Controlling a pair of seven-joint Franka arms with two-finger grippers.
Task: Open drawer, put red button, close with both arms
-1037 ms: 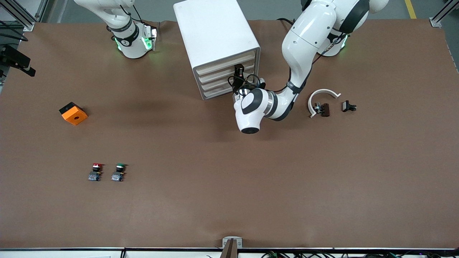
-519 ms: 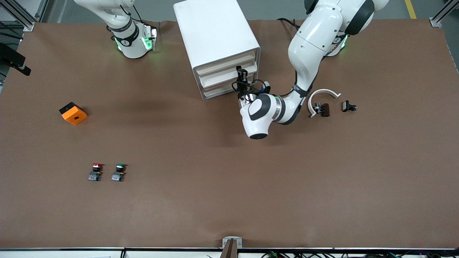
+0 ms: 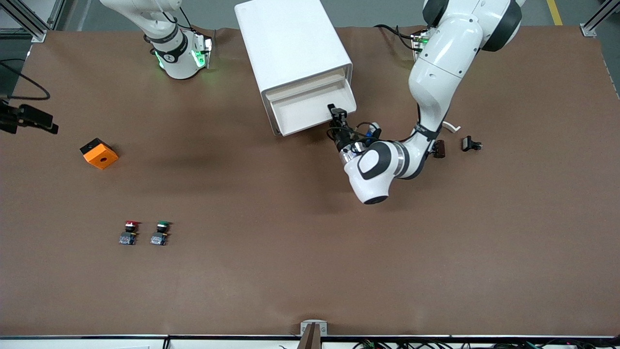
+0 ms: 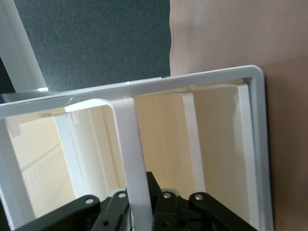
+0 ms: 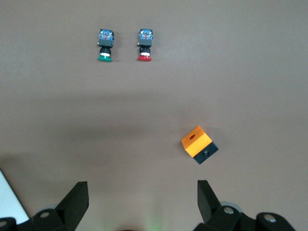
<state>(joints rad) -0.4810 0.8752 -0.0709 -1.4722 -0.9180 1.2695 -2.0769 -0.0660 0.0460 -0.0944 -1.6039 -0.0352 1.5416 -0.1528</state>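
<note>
The white cabinet stands at the robots' edge of the table, and one drawer is pulled out and shows a bare white inside. My left gripper is shut on the drawer's front lip at the corner toward the left arm's end. In the left wrist view the white lip runs between my left gripper's black fingers. The red button lies on the table toward the right arm's end, beside the green one. My right gripper is open and empty high over the table, with the red button in its view.
An orange cube lies toward the right arm's end and also shows in the right wrist view. A white curved piece and small black parts lie beside the left arm's forearm. The green button lies beside the red one.
My left gripper has moved toward the front camera and drawn the drawer out of the cabinet. The buttons and the cube have not moved.
</note>
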